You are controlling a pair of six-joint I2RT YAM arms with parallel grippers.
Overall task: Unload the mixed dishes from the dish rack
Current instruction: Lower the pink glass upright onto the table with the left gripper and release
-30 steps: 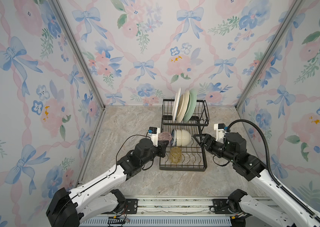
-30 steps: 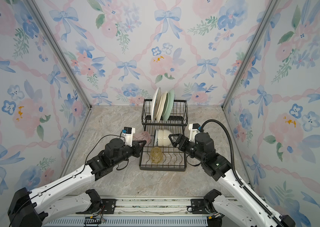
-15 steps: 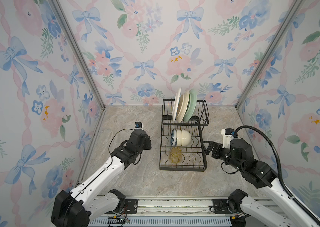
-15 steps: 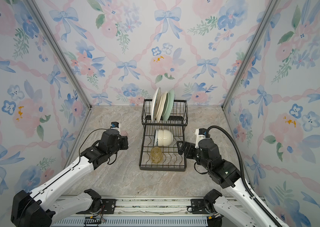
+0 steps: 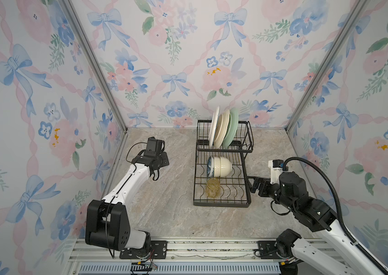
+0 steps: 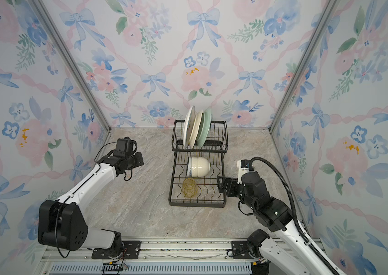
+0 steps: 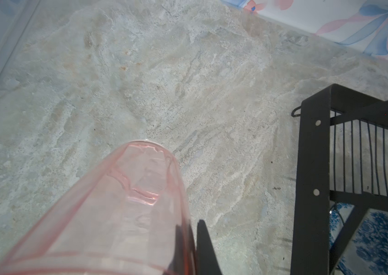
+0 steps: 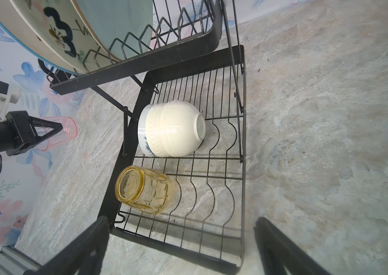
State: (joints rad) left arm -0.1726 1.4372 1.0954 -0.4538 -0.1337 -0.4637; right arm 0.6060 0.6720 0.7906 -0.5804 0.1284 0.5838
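Left wrist view: left gripper (image 7: 189,232) pinches the pink tumbler (image 7: 121,209) by its wall, above bare counter (image 7: 188,83) left of the dish rack (image 7: 312,166) | step, likely: setting it down | right gripper (image 8: 182,220) spread wide, just right of the rack's near end | next: lower upright, release; yellow tumbler (image 8: 144,189), nested bowls (image 8: 173,132) and plates (image 5: 222,128) remain racked

three plates (image 5: 222,128), at least two nested bowls (image 5: 222,166), two tumblers (image 8: 144,189), one rack (image 5: 221,204).

Open tabletop (image 5: 164,209) is being left free beside the dish rack (image 5: 221,204); its lower tray is being partly blocked by nested bowls (image 5: 221,166) and a yellow tumbler (image 5: 212,188).
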